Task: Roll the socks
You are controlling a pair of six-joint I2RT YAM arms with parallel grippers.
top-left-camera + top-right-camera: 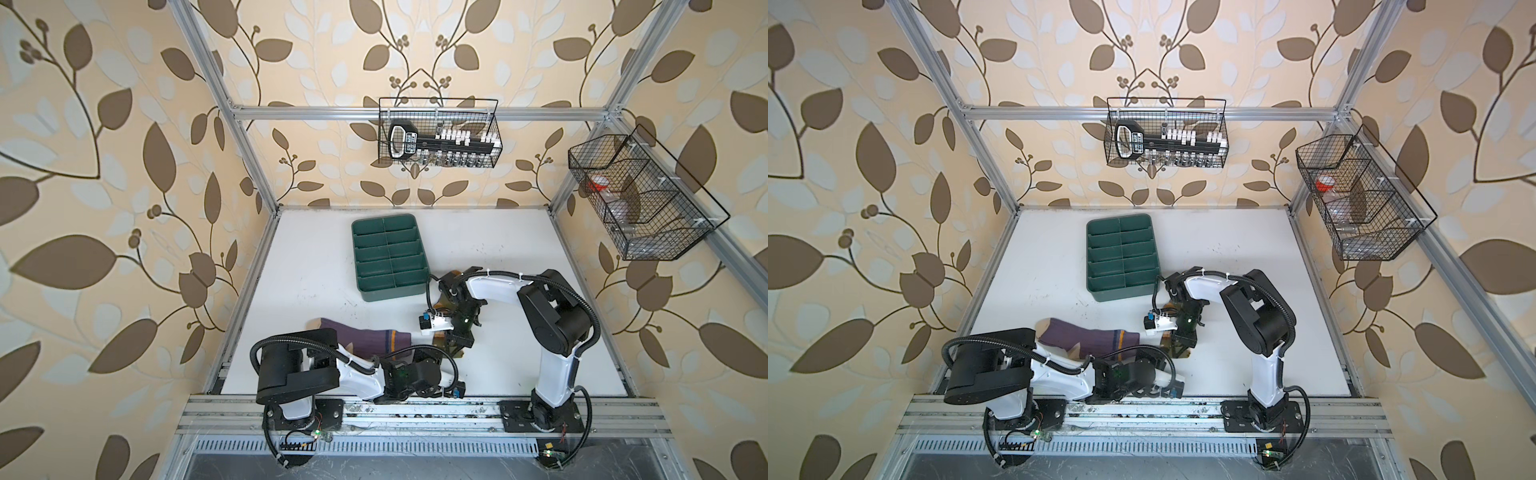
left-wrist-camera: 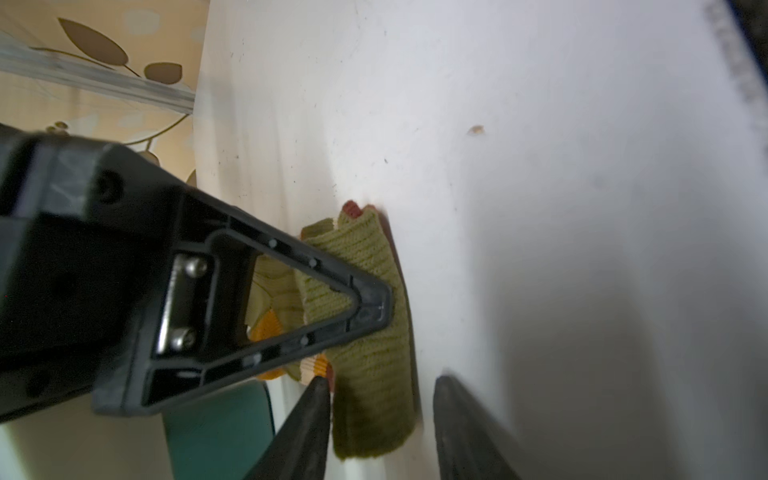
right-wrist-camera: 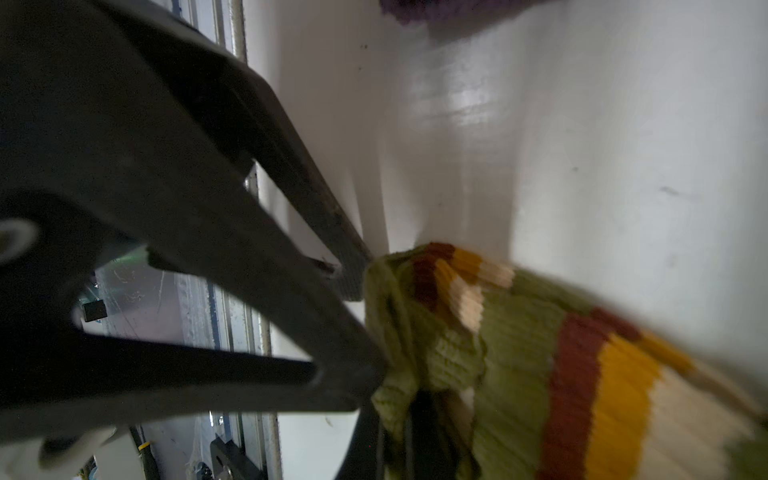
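Note:
The purple sock (image 1: 365, 338) (image 1: 1096, 338) lies flat near the front of the white table, partly under my left arm. The olive green sock (image 2: 374, 399) (image 3: 519, 374), with mustard, brown and cream stripes, lies bunched to its right (image 1: 439, 340). My right gripper (image 3: 415, 440) (image 1: 459, 338) is shut on a fold of the olive sock and presses it down. My left gripper (image 2: 382, 380) (image 1: 434, 356) is open. Its two fingers straddle the olive sock's free end, and one fingertip (image 2: 320, 386) touches the fabric edge.
A dark green divided tray (image 1: 384, 218) (image 1: 1119, 217) stands behind the socks, close to the right arm's wrist. Two wire baskets (image 1: 438, 133) (image 1: 640, 195) hang on the frame above the table. The aluminium rail (image 1: 415, 409) runs along the front edge.

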